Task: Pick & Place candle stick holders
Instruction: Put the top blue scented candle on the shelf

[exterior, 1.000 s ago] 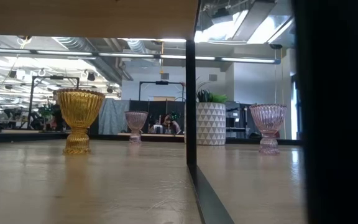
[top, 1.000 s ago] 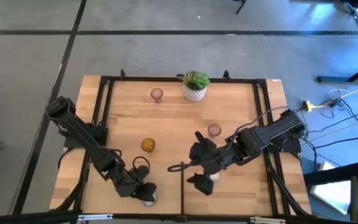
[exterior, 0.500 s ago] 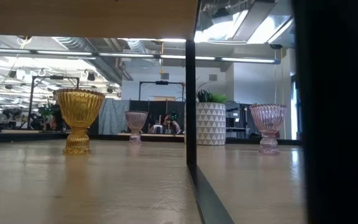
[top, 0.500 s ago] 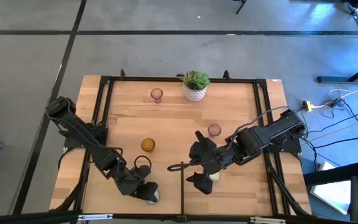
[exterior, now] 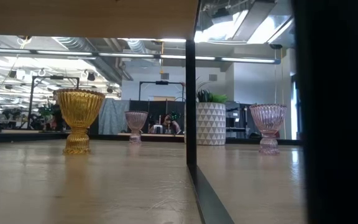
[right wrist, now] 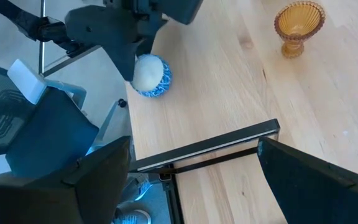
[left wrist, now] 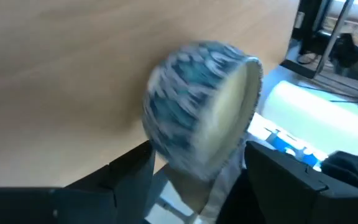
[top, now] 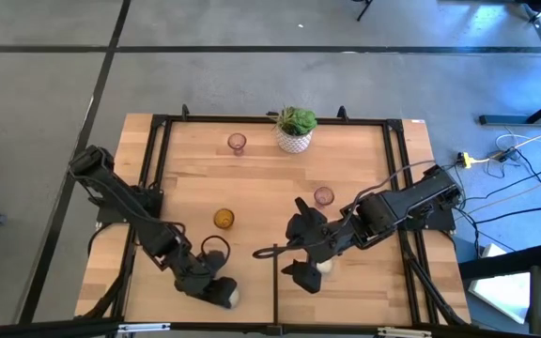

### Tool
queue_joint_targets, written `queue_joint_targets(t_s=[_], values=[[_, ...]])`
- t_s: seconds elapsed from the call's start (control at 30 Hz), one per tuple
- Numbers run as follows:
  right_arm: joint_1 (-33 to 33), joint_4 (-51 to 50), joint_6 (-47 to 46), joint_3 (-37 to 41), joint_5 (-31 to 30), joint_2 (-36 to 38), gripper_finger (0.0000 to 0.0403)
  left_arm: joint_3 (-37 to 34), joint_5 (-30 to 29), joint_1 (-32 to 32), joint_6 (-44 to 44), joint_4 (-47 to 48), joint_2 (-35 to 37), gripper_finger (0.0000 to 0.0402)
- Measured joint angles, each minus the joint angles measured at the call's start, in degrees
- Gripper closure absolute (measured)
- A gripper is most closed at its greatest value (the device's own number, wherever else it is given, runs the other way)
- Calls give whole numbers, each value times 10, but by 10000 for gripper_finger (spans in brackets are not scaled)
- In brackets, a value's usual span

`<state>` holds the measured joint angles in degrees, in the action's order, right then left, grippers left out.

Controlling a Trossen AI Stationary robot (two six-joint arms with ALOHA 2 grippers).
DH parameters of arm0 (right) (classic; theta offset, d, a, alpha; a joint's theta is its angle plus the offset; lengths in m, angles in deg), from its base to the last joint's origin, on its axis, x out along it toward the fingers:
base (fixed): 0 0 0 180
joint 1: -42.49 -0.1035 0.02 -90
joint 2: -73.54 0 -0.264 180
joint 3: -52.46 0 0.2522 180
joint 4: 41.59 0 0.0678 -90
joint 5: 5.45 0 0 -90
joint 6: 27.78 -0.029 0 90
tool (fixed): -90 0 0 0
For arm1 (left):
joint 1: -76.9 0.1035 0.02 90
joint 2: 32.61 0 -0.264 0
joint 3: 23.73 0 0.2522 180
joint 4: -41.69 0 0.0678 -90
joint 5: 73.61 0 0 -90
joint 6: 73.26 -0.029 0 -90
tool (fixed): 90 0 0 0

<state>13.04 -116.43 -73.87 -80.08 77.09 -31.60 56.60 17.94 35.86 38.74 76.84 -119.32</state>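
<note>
jaws of the left gripper (top: pixel 216 289) stand released around a blue-patterned holder (left wrist: pixel 197 112) standing upright near the table (top: pixel 252 178) edge; the right gripper (top: pixel 301 252) waits released over a white holder (top: pixel 325 267).

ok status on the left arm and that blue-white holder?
Left gripper open at the near edge. Blue-white holder between its fingers, standing upright. Right gripper open, waiting mid-table.

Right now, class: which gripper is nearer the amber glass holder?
Left. The left gripper is just below the amber glass holder in the high view, at the table's near edge. The right gripper sits farther off, beside it.
</note>
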Motion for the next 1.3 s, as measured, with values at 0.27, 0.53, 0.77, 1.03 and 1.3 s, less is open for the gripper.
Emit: queue_joint_targets(t_s=[0.27, 0.53, 0.77, 1.03, 1.3], values=[[0, 0, 0, 0, -8, 0, 52, 76, 1, 3, -23, 114, 0, 162], [-3, -23, 0, 0, -9, 0, 52, 138, -52, 5, -42, 274, 0, 183], [-10, -125, -26, 0, -9, 0, 55, 149, -139, 7, -42, 327, -3, 246], [-56, -163, -68, 0, -36, 0, 96, 149, -172, -3, -106, 263, -18, 361], [-82, -172, -105, 0, -69, 0, 209, 187, -199, -97, -61, 293, -18, 400]])
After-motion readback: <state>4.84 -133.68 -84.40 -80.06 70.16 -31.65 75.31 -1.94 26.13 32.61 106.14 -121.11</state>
